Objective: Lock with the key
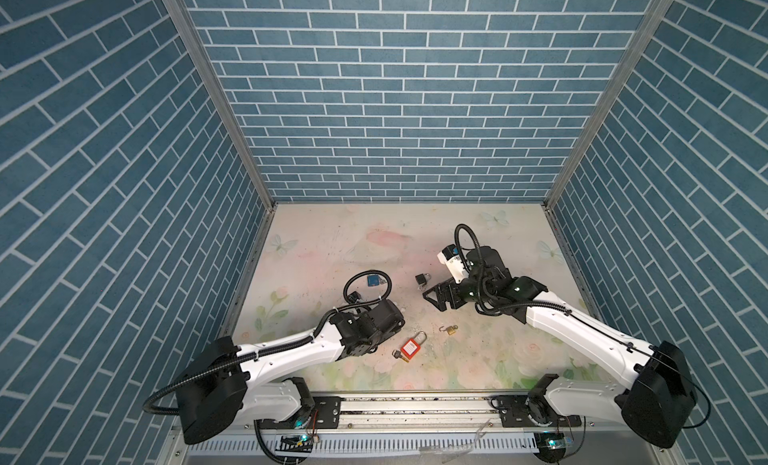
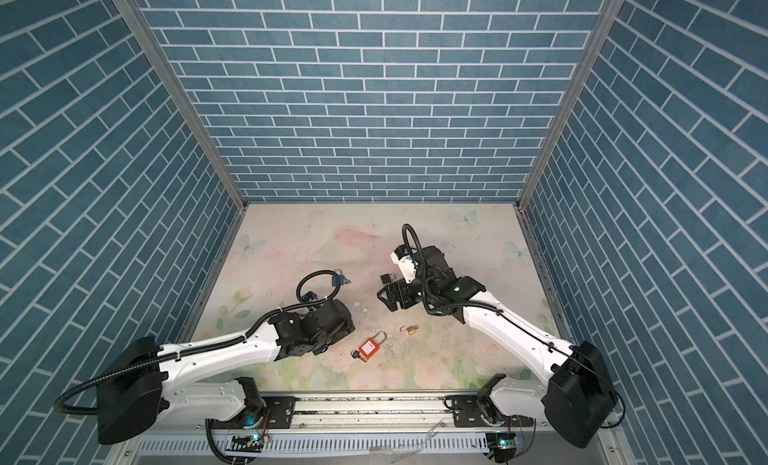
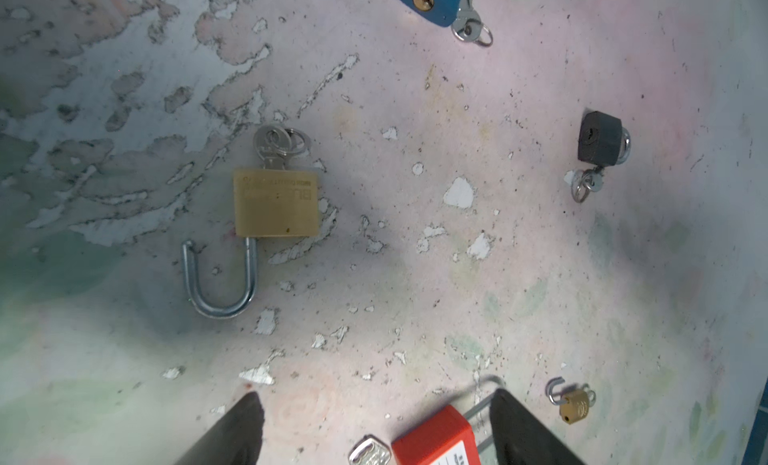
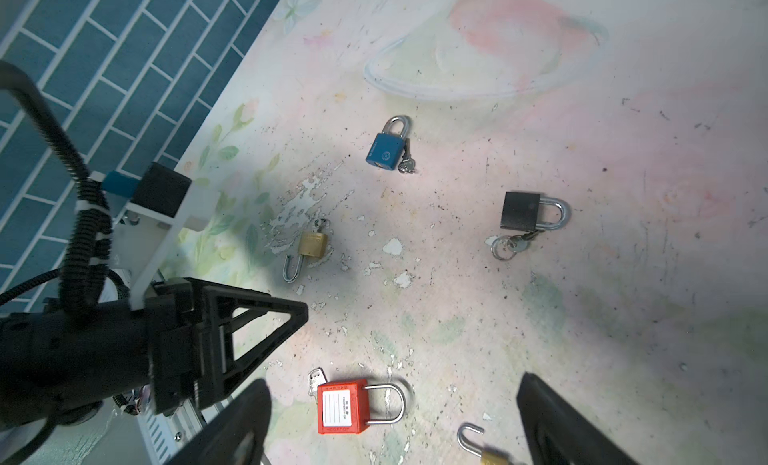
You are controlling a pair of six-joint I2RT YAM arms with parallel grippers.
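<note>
Both grippers stand open and hold nothing. A red padlock (image 4: 341, 407) lies flat with its shackle pushed in and a key (image 4: 315, 379) in its base. It lies partly between the fingers of my left gripper (image 3: 374, 400). In both top views it lies just right of the left gripper (image 1: 395, 322). A brass padlock (image 3: 276, 203) with its shackle swung open and a key (image 3: 274, 145) in it lies ahead of the left gripper. In both top views the left arm hides it. The right gripper (image 1: 430, 300) hangs near a black padlock (image 1: 422, 279).
A blue padlock (image 4: 385, 150) and the black padlock (image 4: 520, 217) each lie shut with a key ring beside them. A small brass padlock (image 1: 451, 330) with an open shackle lies right of the red one. The floral mat (image 1: 478, 359) is flaking, and blue brick walls stand on three sides.
</note>
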